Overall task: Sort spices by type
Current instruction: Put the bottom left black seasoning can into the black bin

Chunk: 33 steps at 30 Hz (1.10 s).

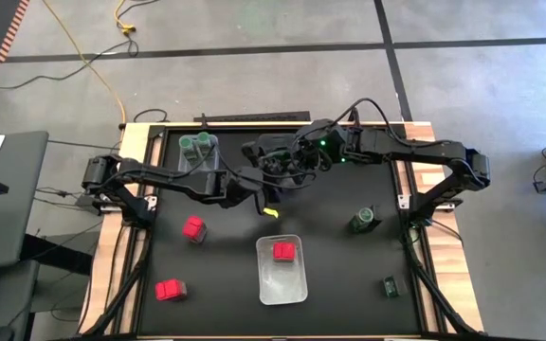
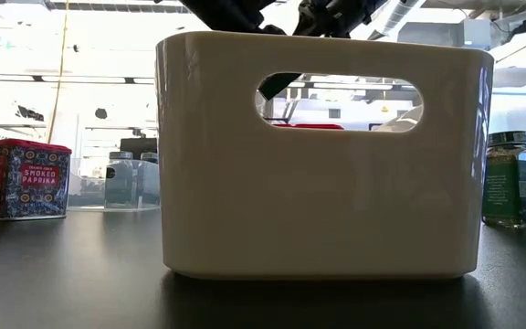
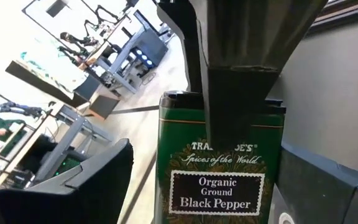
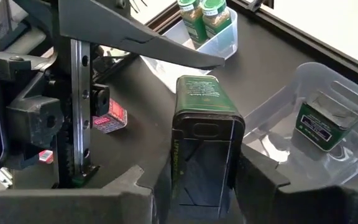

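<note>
A dark green black-pepper box [image 3: 219, 168] is held up in the air over the far middle of the table. My right gripper [image 4: 204, 183] is shut on it. My left gripper [image 3: 204, 199] is open, one finger on either side of the box, and I see no touch. A second dark box [image 4: 322, 124] lies in a clear bin [image 4: 272, 109]. Two green-lidded jars [image 1: 199, 144] stand in the far-left bin, and one red packet [image 1: 283, 251] lies in the near bin. Loose on the table are two red packets [image 1: 193, 228] [image 1: 171, 290], a jar [image 1: 365, 220] and a dark box [image 1: 389, 284]. My right gripper pinches the pepper box between its two fingers, on opposite faces at its lidded end [image 3: 229, 106]. One finger [image 3: 235, 93] lies over the upper part of the label face. The box is lifted clear of the table, its other end [image 4: 197, 87] pointing away from the fingers.
In the low view, the white wall of the near bin [image 2: 322, 183] hides most of the table. The smoked paprika packet [image 2: 26, 178] stands left of it and a jar [image 2: 505, 178] to the right. Both arms cross above the far middle bin.
</note>
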Each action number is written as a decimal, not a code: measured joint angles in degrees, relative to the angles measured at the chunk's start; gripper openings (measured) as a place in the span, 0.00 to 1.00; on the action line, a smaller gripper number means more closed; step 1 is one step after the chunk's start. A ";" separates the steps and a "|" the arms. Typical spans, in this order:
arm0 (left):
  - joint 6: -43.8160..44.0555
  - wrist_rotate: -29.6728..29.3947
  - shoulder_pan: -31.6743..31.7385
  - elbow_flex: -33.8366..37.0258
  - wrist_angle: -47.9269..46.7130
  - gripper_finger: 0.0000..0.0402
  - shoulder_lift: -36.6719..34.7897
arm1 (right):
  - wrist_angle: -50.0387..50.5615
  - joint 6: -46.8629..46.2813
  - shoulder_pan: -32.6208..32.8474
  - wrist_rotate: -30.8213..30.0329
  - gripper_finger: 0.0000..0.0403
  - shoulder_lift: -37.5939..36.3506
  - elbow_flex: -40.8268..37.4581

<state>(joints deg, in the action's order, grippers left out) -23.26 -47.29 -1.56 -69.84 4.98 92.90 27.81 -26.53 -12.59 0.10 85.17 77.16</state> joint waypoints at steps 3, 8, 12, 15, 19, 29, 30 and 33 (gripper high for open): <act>0.83 -0.55 -0.58 0.00 -0.10 0.88 0.00 | 0.51 -0.38 -0.72 0.40 0.40 0.00 0.01; 0.86 -0.90 -1.13 0.02 -0.26 0.88 -0.03 | 2.43 -0.22 -1.95 0.44 0.40 -0.02 -0.01; 0.28 -0.78 -1.22 0.02 -1.97 0.88 -0.13 | 2.90 0.03 -3.08 0.34 0.40 0.00 -0.04; -0.34 -0.67 -1.22 0.02 -4.94 0.88 -0.13 | 3.07 0.21 -3.82 0.24 0.40 -0.04 -0.04; 5.36 -0.27 -2.58 0.02 -10.24 0.88 -0.11 | 3.73 1.39 -4.08 0.17 0.40 -0.04 -0.04; 18.34 34.76 1.38 6.61 -8.24 0.88 -1.56 | 4.86 3.09 -4.89 0.15 0.40 -0.02 -0.04; 19.62 35.46 1.63 8.51 -6.99 0.88 -2.34 | 4.88 3.09 -5.12 0.15 0.40 -0.01 -0.04; 21.14 35.67 1.64 14.87 2.00 0.88 -6.47 | 4.81 3.18 -5.69 0.02 0.40 0.43 0.01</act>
<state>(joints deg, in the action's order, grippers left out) -2.13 -11.61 0.07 -54.98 6.98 86.43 32.62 -23.35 -18.27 0.12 85.60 77.17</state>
